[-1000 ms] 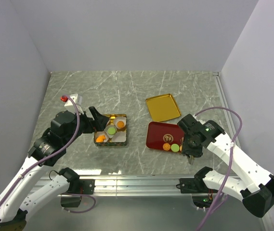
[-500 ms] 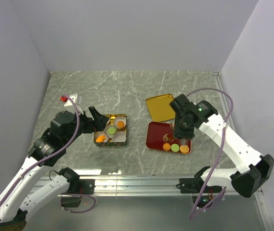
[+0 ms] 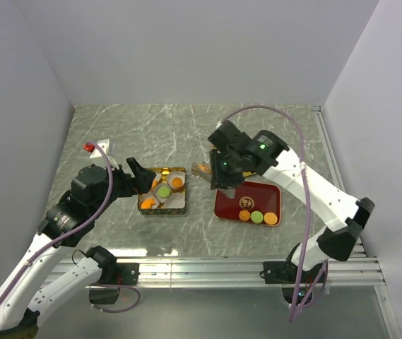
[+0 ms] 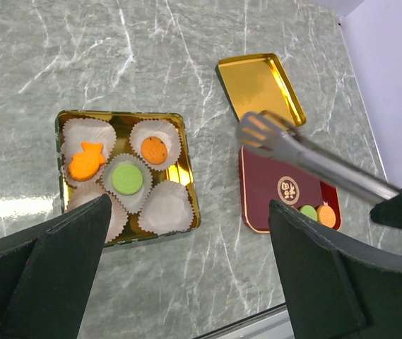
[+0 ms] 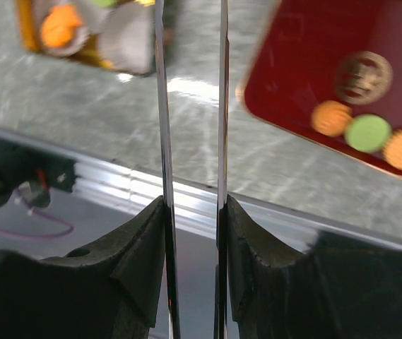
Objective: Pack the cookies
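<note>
**Cookie packing: tongs gripped between tin and tray**

**Top external view.** The left pincer [image 3: 140, 178] is spread fully wide and holds nothing. It sits just beside the left edge of the gold tin [image 3: 164, 169]. The right pincer [image 3: 218, 173] is clamped on a pair of metal tongs [image 3: 202, 169]. The tips of the tongs hang over the marbled surface [image 3: 116, 134], between the tin and the red tray [image 3: 230, 199]. The cookies [image 3: 257, 217] are in two places. Three lie in a row along the near edge of the tray: orange, green, orange. Four more sit in the tin.

**Left wrist view.** The tin holds white paper cups [image 4: 167, 206]. An orange fish-shaped cookie [image 4: 87, 161], a green round one and an orange round one each occupy a cup. The tongs reach in from the right, with their forked tips slightly apart above the far edge of the tray. A gold lid [image 4: 261, 85] lies open side up, just beyond the tray. One green and one orange cookie show at the tray's near edge. The two black fingers [image 4: 59, 261] frame the picture, well apart.

**Right wrist view.** The right pincer's fingers press on the two blades of the tongs, which run parallel with a narrow gap between them. The tray lies at the upper right and carries its three cookies. A corner of the tin appears at the upper left, blurred, with one orange cookie in it.
</note>
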Available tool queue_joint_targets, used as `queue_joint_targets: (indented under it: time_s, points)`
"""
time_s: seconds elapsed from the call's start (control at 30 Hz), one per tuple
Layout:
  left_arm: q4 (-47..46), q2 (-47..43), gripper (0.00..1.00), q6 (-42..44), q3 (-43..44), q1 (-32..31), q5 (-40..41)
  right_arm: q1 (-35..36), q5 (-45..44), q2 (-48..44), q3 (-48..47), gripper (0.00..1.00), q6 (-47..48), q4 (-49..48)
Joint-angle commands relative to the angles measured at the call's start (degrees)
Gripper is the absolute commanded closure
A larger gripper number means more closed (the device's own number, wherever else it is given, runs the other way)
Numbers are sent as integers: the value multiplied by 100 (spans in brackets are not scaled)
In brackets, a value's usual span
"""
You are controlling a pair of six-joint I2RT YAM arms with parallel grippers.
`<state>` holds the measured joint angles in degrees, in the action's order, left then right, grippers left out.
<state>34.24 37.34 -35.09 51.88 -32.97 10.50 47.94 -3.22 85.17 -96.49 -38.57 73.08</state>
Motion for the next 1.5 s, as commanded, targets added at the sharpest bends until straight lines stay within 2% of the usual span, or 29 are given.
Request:
queue_joint_targets:
  time_s: [0.0,0.3,0.6,0.9,1.47]
  points:
    - [-14,-43,1,125,279,19,171,398,190,298,-432,73,104,-250]
    - [4,-104,1,99,209,19,277,997,305,905,-599,73,-28,-566]
    - [-49,-87,1,116,182,19,294,1156,384,1389,-801,74,7,-488]
    - [-66,-166,1,73,77,19,295,1182,340,1433,-635,67,-55,-444]
    - [-93,-87,1,108,121,10,251,1252,191,1468,-555,47,-46,-382]
